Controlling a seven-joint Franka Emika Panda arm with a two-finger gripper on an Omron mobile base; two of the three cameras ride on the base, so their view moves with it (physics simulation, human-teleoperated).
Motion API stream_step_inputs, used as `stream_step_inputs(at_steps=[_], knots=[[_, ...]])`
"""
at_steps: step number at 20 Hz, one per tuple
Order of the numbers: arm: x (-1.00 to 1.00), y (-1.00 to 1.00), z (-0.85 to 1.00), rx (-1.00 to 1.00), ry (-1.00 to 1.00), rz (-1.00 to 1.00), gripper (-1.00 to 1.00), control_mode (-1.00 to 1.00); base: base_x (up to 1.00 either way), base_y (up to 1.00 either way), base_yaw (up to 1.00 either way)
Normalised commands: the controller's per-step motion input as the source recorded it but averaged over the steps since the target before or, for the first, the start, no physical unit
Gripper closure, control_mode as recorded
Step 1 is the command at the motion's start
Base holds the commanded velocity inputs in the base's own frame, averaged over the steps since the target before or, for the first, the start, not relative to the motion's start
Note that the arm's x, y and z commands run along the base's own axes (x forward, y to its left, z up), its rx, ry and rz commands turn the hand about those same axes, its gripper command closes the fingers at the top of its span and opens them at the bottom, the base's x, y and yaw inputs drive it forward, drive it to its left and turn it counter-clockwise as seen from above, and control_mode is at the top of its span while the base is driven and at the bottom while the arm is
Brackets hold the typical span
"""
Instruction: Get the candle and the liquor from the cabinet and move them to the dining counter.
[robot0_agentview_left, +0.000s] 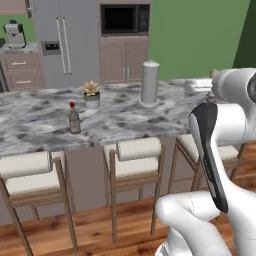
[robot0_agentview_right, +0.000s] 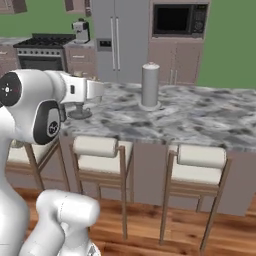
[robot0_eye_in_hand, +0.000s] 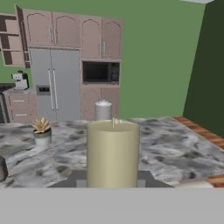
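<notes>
One candle (robot0_eye_in_hand: 113, 153) gripped in gripper (robot0_eye_in_hand: 111, 181); one liquor (robot0_agentview_left: 74, 119) on dining counter (robot0_agentview_left: 125, 122); three stools.

Green walls (robot0_agentview_left: 200, 35), wood plank floor (robot0_agentview_left: 100, 225), steel fridge (robot0_agentview_left: 65, 40), built-in microwave (robot0_agentview_left: 125, 19), cushioned wooden stools (robot0_agentview_left: 135, 160), and a black stove (robot0_agentview_right: 42, 50) off left.

On the surface (robot0_agentview_left: 125, 120), the liquor (robot0_agentview_left: 74, 119) stands near the front edge, with the potted succulent (robot0_agentview_left: 91, 94) just behind it at one o'clock. The cylinder roll (robot0_agentview_left: 150, 82) stands well apart at three o'clock of the succulent. The candle (robot0_eye_in_hand: 113, 154) is held nearest the hand camera, the roll behind it at twelve o'clock. Stools (robot0_agentview_left: 135, 160) line the front.
</notes>
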Motion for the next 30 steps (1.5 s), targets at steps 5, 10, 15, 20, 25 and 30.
stream_step_inputs(at_steps=[5, 10, 15, 20, 25, 30], knots=[[0.00, 0.00, 0.00, 0.00, 0.00, 0.00, 1.00, 1.00, 0.65, -0.30, 0.06], [0.00, 0.00, 0.00, 0.00, 0.00, 0.00, 1.00, 1.00, 0.76, -0.41, 0.10], [0.00, 0.00, 0.00, 0.00, 0.00, 0.00, 1.00, 1.00, 0.41, -0.25, 0.08], [0.07, -0.10, -0.07, 0.00, -0.01, 0.03, 1.00, -1.00, 0.00, 0.00, 0.00], [0.80, -0.21, -0.41, 0.02, -0.04, 0.50, 1.00, -1.00, 0.00, 0.00, 0.00], [1.00, -0.09, -0.75, 0.00, 0.03, 0.64, 1.00, -1.00, 0.00, 0.00, 0.00]])
